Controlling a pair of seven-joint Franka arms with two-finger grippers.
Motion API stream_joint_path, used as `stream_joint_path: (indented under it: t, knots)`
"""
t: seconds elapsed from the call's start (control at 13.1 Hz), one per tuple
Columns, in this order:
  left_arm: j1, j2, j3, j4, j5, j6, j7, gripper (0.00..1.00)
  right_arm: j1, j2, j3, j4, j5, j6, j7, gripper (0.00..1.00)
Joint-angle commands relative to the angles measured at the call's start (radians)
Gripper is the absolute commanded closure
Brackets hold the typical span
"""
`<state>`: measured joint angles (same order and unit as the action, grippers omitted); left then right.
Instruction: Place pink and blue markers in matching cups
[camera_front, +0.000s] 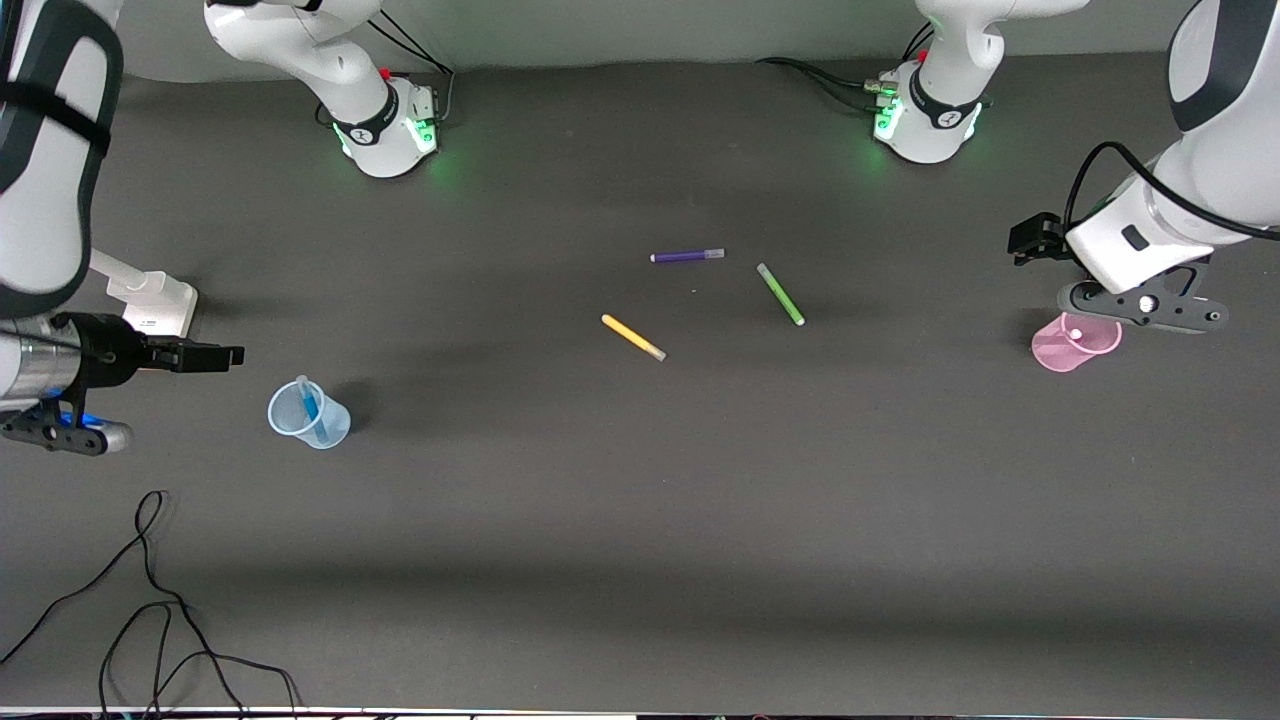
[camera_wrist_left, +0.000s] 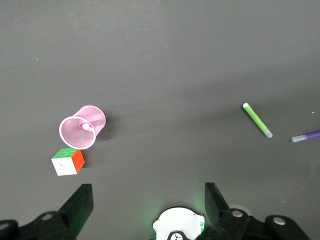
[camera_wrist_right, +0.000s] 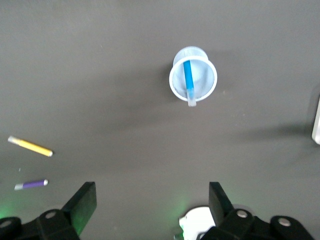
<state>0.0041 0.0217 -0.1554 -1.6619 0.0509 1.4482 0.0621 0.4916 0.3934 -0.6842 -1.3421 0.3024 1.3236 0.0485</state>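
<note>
- Bright blue felt marker (camera_front: 311, 408) stands in the pale blue translucent cup (camera_front: 322, 425); pink marker's cap tip (camera_wrist_left: 85, 127) shows inside the pink translucent cup (camera_wrist_left: 89, 120).
- Left gripper (camera_wrist_left: 148, 202) over the pink cup and right gripper (camera_wrist_right: 151, 200) near the blue cup are both spread, empty.
- Best retreat straight upward, avoiding the cups.

Both arms (camera_front: 300, 50) have smooth white shells with dark grey bands at the joints. Each round white base (camera_front: 925, 125) has a black ring with a small white logo, a red button on top, and a green light glowing on its side. Black cables (camera_front: 830, 80) run into the bases.

The left gripper (camera_wrist_left: 147, 202) has black fingers (camera_wrist_left: 80, 202) with flat, angled tips. Just beside them sits a black bracket with silver screws. The right gripper (camera_wrist_right: 150, 202) looks the same: black fingers, a black bracket, round silver screws. A metal cylinder (camera_front: 35, 365) sits above this gripper, and a blue light shines on its bracket.
</note>
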Motion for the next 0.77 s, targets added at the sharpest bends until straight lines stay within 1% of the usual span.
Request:
stream_joint_path:
  t: [0.0,0.23,0.31,0.38,0.46,0.61,0.69]
  knots:
    - [0.004,0.006,0.004,0.021,0.003,-0.009,-0.015,0.01,0.116,-0.18,-0.015,-0.191,-0.097,0.138,0.08,0.0]
    - [0.004,0.007,0.008,0.024,0.003,-0.008,-0.015,0.01,0.137,-0.289,-0.006,-0.281,-0.161,0.222,0.091,0.0]
    - [0.004,0.007,0.008,0.024,0.003,-0.005,-0.015,0.01,0.127,-0.322,0.006,-0.294,-0.19,0.236,0.091,0.0]
    - [0.004,0.007,0.008,0.025,0.006,-0.002,-0.015,0.01,0.09,-0.353,0.044,-0.307,-0.216,0.25,0.091,0.0]
    - [0.002,0.007,0.008,0.025,0.01,0.001,-0.015,0.01,0.002,-0.381,0.134,-0.316,-0.236,0.256,0.091,0.0]
    - [0.002,0.024,0.008,0.065,0.007,-0.005,-0.019,0.01,-0.193,-0.407,0.324,-0.321,-0.24,0.256,0.09,0.0]
    - [0.002,0.024,0.008,0.076,0.007,-0.006,-0.018,0.01,-0.267,-0.413,0.389,-0.321,-0.24,0.256,0.086,0.0]
